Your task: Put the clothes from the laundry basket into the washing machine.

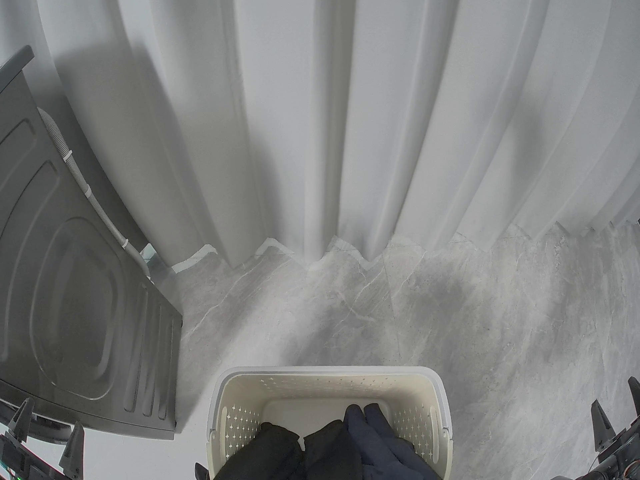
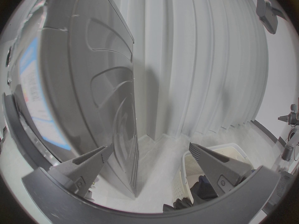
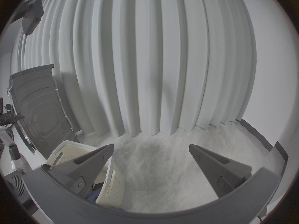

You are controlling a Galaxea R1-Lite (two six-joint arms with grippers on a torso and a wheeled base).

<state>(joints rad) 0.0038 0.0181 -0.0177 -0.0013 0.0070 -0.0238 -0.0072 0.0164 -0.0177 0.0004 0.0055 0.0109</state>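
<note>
The left hand (image 2: 150, 146) and right hand (image 3: 151, 146) gape, flanking the basket (image 1: 327, 372) (clothes (image 1: 333, 445) inside).

One laundry basket (image 1: 330, 383), one washing machine (image 1: 73, 301), about three dark garments (image 1: 377, 435); left end effector (image 2: 150, 146), right end effector (image 3: 151, 147): two.

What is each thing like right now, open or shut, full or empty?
laundry basket: upright on the floor, holding clothes.
clothes: dark, piled inside the basket.
washing machine: stands beside the basket; cannot tell if its door is open.
left gripper: open, empty.
right gripper: open, empty.
curtain: drawn shut, hanging down to the floor.
</note>
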